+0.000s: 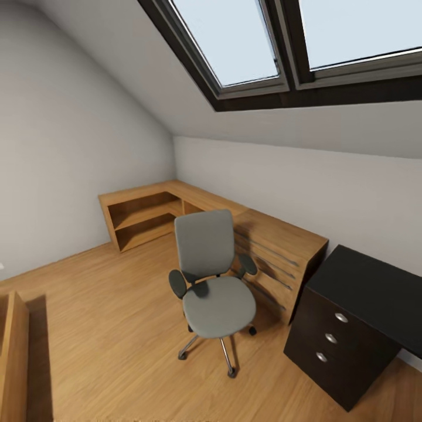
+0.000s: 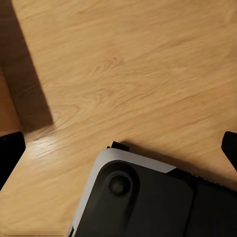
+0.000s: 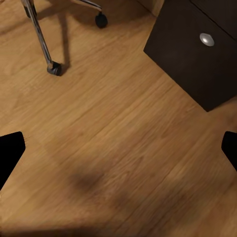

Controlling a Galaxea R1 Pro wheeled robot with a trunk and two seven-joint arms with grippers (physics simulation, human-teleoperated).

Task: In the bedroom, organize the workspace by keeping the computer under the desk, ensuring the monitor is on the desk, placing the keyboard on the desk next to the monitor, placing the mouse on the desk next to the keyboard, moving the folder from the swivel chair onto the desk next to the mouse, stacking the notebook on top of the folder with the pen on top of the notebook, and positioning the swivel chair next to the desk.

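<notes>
Standing on the wooden floor (image 1: 105,328) in the middle of the room, the swivel chair (image 1: 214,281) is upright, with its grey backrest toward the light wooden corner unit (image 1: 234,225) and its seat facing the camera and a little to the right. Its seat carries nothing. The chrome star base (image 1: 220,346) rests on castors; two legs (image 3: 39,34) of it also show in the right wrist view. Just to the right of the chair is the desk (image 1: 375,290), glossy black, its drawer unit (image 1: 331,340) with three round silver knobs (image 1: 331,338) turned to the chair. The long side of the desk runs off to the right, out of the picture. Chair and desk are near but not touching.

The left gripper (image 2: 118,148) hangs over the floor above a dark rounded part with a pale edge, perhaps the robot's own base (image 2: 143,197). Its fingertips sit far apart at both edges, so the jaws are spread and hold nothing. The right gripper (image 3: 118,148) is the same: wide and empty above bare floor.
</notes>
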